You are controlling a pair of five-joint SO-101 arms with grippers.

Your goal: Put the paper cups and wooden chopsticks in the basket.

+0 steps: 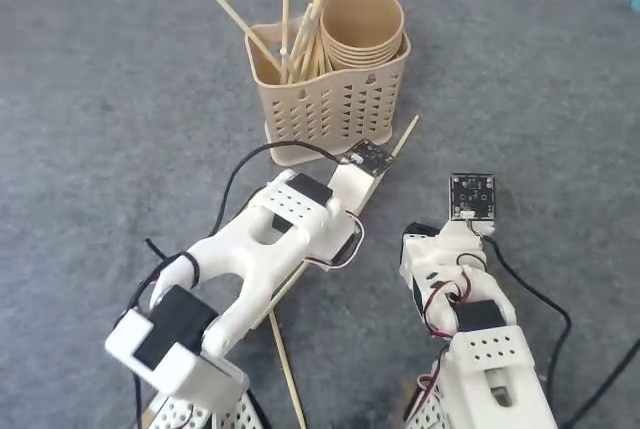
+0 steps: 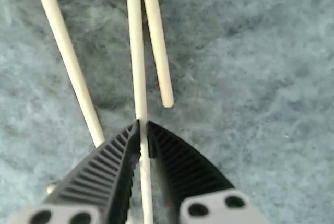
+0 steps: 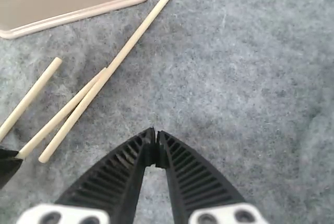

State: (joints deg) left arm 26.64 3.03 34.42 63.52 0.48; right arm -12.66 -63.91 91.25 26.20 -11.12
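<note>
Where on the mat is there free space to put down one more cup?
The mat left of the basket is bare, and so is the patch to the basket's right, beyond the right arm. It is crowded between the two arms and in front of the basket, where loose chopsticks lie.

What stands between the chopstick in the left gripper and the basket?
Nothing visible does. The left gripper is shut on the chopstick; two loose chopsticks lie beside it, not across it. Ahead, carpet runs to the basket.
</note>
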